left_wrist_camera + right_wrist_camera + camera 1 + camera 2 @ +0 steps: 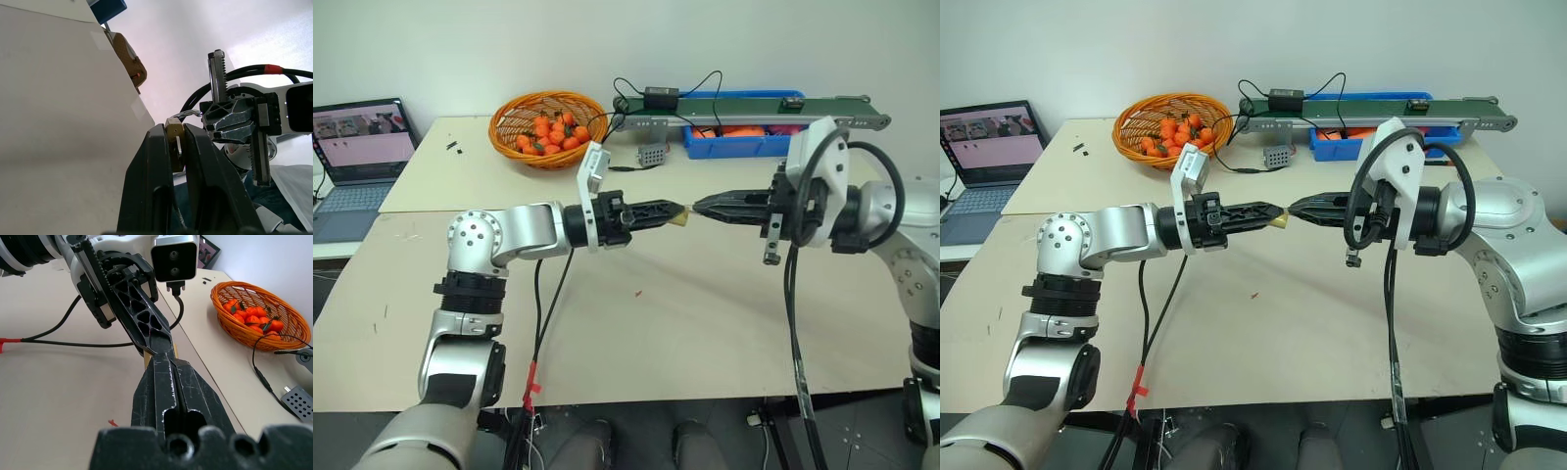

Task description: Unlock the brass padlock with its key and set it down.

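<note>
Orange woven basket [548, 127] of oranges [553, 134], left end effector [677, 212] grasping brass padlock [680, 217], right end effector [701, 208] clenched.

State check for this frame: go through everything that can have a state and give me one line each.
left gripper: shut on the brass padlock, held above the table.
brass padlock: clamped between the left fingers; shackle state cannot be told.
right gripper: shut, tip at the padlock; the key cannot be made out.
laptop: open, screen lit.
basket: upright, holding oranges.

Basket of oranges [548, 127], laptop [357, 157], possibly a conveyor [754, 110].
</note>
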Controlling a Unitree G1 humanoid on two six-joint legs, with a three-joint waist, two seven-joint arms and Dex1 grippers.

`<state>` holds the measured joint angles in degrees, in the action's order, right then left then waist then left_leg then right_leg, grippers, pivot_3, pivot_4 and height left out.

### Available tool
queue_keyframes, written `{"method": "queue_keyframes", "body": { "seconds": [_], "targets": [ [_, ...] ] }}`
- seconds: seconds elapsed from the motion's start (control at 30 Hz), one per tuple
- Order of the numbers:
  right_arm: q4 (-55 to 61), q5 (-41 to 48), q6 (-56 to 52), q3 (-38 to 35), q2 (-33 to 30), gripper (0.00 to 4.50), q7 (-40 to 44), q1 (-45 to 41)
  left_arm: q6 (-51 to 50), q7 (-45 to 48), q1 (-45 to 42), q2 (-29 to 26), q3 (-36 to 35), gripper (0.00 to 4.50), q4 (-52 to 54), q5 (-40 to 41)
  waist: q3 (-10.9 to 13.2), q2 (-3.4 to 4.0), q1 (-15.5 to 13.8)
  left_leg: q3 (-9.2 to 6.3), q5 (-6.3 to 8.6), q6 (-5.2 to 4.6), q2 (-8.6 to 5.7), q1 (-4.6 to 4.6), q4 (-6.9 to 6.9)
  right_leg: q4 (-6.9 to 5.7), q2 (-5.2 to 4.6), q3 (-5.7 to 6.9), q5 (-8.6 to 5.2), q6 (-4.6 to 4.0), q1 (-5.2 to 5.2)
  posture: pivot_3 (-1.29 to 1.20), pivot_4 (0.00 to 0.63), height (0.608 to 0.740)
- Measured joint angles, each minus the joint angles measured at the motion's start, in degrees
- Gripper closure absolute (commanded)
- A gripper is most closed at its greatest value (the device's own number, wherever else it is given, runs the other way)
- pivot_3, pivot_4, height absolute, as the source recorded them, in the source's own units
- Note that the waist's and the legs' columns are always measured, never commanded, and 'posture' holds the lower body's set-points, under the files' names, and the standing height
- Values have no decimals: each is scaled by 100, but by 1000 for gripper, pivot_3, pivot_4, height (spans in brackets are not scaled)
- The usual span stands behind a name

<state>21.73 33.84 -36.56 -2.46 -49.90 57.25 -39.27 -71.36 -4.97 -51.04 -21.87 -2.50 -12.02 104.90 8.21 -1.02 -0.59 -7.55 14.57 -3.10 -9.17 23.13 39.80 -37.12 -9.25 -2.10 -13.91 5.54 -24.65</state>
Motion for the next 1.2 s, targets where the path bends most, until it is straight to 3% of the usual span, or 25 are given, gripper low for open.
{"method": "queue_keyframes", "body": {
  "seconds": [0.6,1.2],
  "targets": [
    [-493,-382,394,215,174,4468,187,-18,253,-330,4,-57,-2,4500,228,321,0,0,1,8,0,0,0,4,0,-2,1,-11,1,1,-10,0,150,740],
    [-662,-169,261,147,250,4468,277,-395,308,-363,50,-44,9,4500,262,349,1,-1,2,10,0,0,1,6,-1,-3,1,-14,1,1,-14,0,150,740]
  ]
}}
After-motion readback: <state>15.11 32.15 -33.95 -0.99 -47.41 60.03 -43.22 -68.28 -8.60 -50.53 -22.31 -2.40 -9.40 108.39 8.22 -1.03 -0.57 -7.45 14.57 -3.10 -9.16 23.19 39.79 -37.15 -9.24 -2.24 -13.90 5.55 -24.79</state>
